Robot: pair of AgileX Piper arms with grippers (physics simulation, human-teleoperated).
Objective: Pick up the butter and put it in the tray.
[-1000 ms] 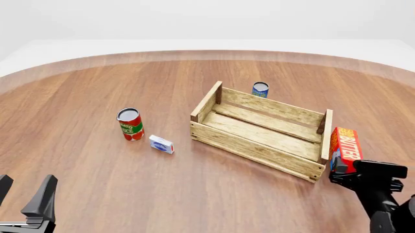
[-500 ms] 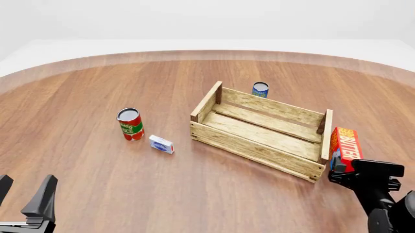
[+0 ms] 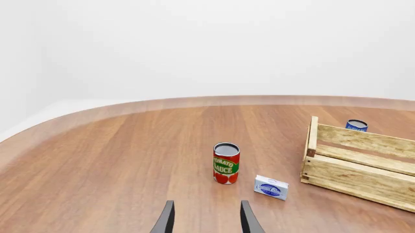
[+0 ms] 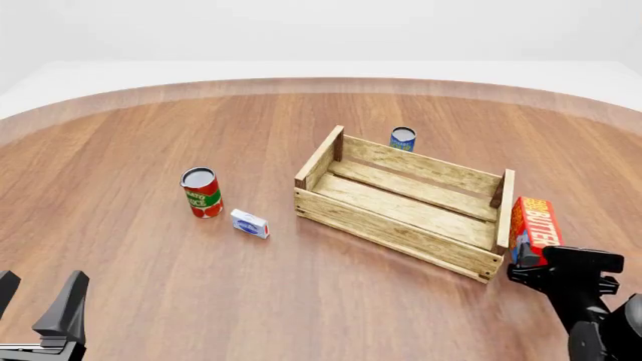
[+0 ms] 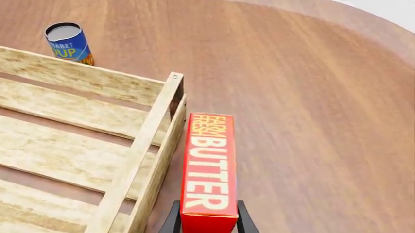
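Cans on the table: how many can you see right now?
2. The red-green can stands left of the tray, beside the small white-blue box; the blue can stands behind the tray's far wall.

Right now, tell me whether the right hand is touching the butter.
Touching. In the right wrist view the right hand has one finger on each side of the butter carton's near end, with no gap showing on either side.

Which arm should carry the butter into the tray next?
Right. Its pincer already straddles the butter, just outside the tray's right end. The left pincer sits open and empty at the near-left edge, far from both.
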